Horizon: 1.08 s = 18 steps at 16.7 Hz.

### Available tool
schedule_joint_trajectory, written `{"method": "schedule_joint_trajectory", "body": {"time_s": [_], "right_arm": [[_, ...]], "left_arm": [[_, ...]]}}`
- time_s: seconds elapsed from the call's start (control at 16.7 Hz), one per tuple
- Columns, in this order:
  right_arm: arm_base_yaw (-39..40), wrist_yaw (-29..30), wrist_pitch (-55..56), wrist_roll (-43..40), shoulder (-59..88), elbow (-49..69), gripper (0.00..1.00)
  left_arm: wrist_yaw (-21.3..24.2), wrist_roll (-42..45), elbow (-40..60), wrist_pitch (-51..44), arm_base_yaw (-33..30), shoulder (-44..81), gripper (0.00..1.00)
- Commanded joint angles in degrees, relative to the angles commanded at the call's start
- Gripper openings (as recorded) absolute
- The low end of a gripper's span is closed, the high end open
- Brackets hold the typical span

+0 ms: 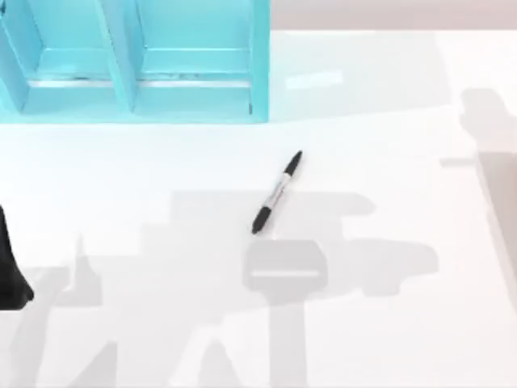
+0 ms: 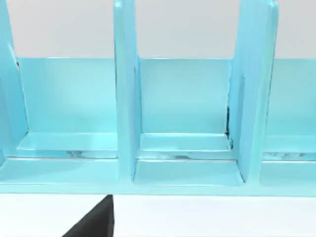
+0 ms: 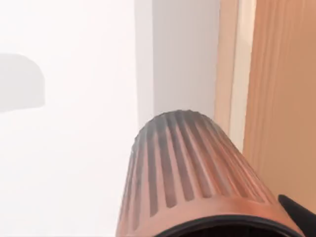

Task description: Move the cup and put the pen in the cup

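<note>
1. Nearest our right wrist camera sits the cup (image 3: 192, 173), ribbed and copper-toned, apparently carried by our right gripper; we cannot tell the finger state.
2. Our left arm (image 1: 10, 267) sits at the table's left edge; grip undeterminable.
3. The pen (image 1: 277, 192) lies mid-table, long axis diagonal, nearer the teal shelf (image 1: 133, 61).

Top view: overhead, looking straight down on the white surface (image 1: 388, 162), taking in the turquoise shelf unit (image 1: 137, 73) at far left and the pen (image 1: 277, 192) near centre. Left wrist view: low and close, facing the shelf unit's (image 2: 187, 128) open compartments head-on; this rack is what it shares with the top view. Right wrist view: very close behind the ribbed cup (image 3: 192, 173), looking along it over the surface (image 3: 74, 148).
</note>
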Motion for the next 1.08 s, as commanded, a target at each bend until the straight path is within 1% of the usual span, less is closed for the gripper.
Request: {"method": "schedule_joint_trajectory", "body": {"time_s": [0.36, 0.48, 0.84, 1.08], "right_arm": [[15.88, 1.97, 4.8, 15.92, 16.75, 8.46, 0.0], [19.24, 2.78, 6.9, 19.28, 19.99, 11.23, 0.0], [20.0, 2.86, 7.79, 20.29, 20.93, 11.66, 0.0], [20.34, 2.99, 13.36, 20.4, 21.35, 7.09, 0.0]], "left_arm": [[0.0, 0.0, 0.0, 0.0, 0.0, 0.0, 1.0], [0.0, 0.0, 0.0, 0.0, 0.0, 0.0, 1.0], [0.0, 0.0, 0.0, 0.0, 0.0, 0.0, 1.0], [0.0, 0.0, 0.0, 0.0, 0.0, 0.0, 1.0]]}}
